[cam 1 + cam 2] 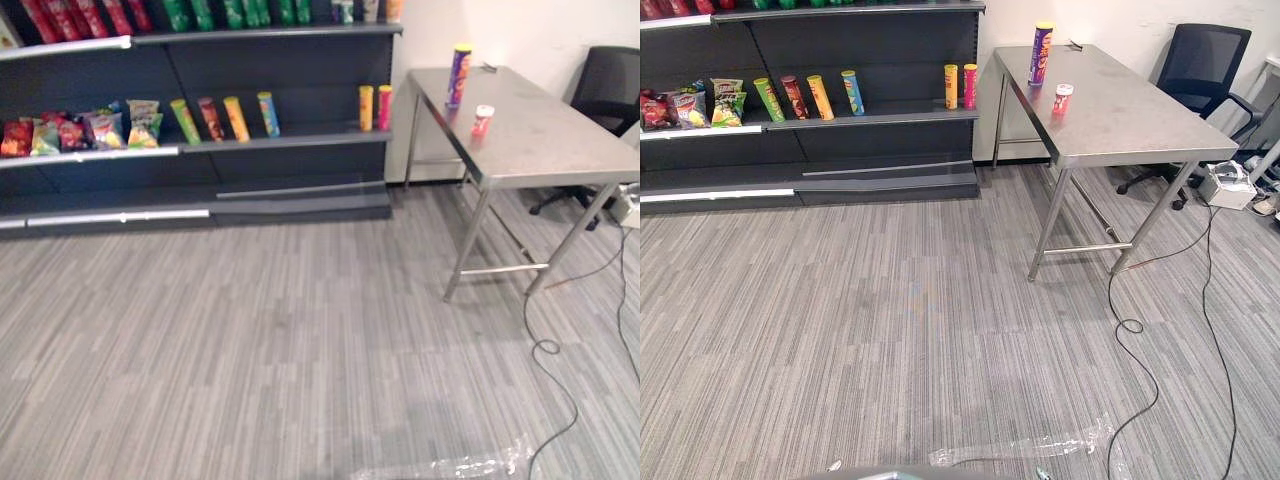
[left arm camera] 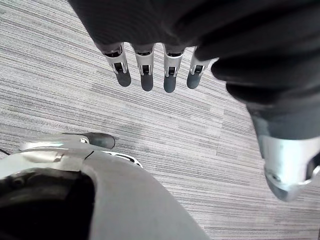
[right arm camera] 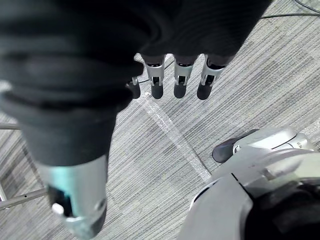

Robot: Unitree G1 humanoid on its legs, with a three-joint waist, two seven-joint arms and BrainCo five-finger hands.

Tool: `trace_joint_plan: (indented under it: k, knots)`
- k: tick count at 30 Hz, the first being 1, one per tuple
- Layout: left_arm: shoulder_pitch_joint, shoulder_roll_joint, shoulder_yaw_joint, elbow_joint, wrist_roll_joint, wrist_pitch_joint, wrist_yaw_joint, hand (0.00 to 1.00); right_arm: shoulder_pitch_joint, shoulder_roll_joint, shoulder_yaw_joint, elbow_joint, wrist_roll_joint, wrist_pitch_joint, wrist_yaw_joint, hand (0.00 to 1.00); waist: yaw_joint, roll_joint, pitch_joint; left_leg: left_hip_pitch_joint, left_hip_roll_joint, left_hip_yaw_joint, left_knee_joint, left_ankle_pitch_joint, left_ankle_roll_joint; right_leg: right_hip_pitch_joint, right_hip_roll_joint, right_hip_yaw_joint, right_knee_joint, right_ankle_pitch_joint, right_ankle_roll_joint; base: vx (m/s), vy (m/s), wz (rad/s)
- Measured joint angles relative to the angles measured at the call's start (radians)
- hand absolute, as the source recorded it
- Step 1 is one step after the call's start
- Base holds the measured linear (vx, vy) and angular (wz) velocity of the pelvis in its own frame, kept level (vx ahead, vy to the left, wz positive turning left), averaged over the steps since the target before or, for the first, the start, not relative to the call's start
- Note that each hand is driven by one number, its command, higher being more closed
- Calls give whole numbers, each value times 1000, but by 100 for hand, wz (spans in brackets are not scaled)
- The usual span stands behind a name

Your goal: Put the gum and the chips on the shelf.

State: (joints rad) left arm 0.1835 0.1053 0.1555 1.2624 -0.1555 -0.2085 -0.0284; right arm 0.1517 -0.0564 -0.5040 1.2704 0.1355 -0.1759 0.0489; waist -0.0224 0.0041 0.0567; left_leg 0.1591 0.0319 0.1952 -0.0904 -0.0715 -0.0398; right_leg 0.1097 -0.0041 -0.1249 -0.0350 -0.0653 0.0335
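Chips tube (image 1: 458, 75), gum tub (image 1: 482, 120) on steel table (image 1: 540, 140).

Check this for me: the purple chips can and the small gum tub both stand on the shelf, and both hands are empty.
Wrong in one point: the chips can and gum tub stand on the metal table beside the shelf, as the right eye view shows. The left hand and right hand are indeed empty.

One chips can (image 1: 459, 75), one gum tub (image 1: 482, 120) — six cans (image 1: 236, 118) on the middle shelf (image 1: 300, 140).
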Motion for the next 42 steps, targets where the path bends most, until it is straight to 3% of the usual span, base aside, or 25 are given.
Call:
trace_joint_plan:
  k: [42]
  knots:
    - [-4,18,-36,-1,3,-1,3,0,-3,5,40,-6,-8,-3,-8,0,1,-18,5,0,1,10,-1,-2,-3,0,1,2,-6,0,0,-3,-7,0]
